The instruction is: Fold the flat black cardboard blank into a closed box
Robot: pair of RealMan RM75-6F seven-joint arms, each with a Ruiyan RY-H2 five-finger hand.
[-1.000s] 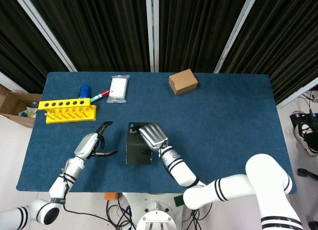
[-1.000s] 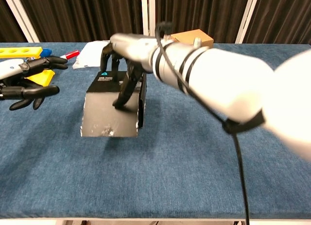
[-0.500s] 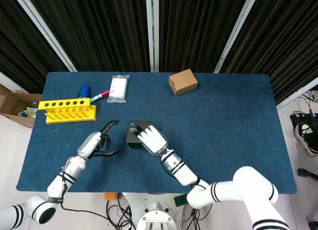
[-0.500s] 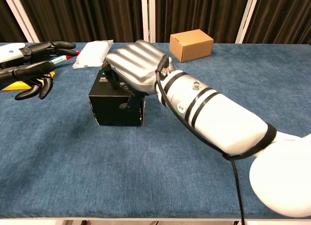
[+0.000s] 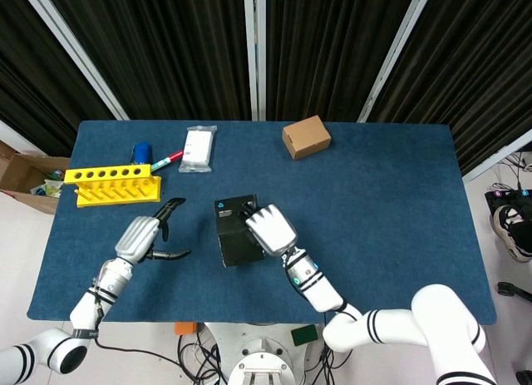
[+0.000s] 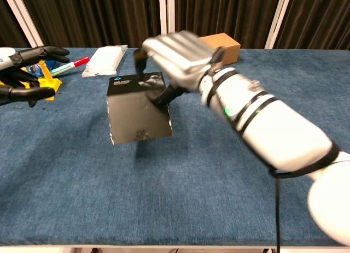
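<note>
Since half a second ago the black cardboard box (image 6: 138, 106) has come up off the blue table (image 5: 382, 194): the chest view shows it tilted, with its shadow apart beneath it. The right hand (image 5: 270, 227) grips its top and right side, fingers curled over the upper edge. The left hand (image 5: 143, 238) has stayed at about nine o'clock and holds nothing, its fingers spread. The box hangs near the table's centre, the brown carton (image 5: 306, 136) well apart at one o'clock, the yellow rack (image 5: 114, 185) at ten o'clock. It looks light, thin-walled and smooth, so it would likely crush or slip under a hard squeeze; hold it across opposite walls near the corners.
</note>
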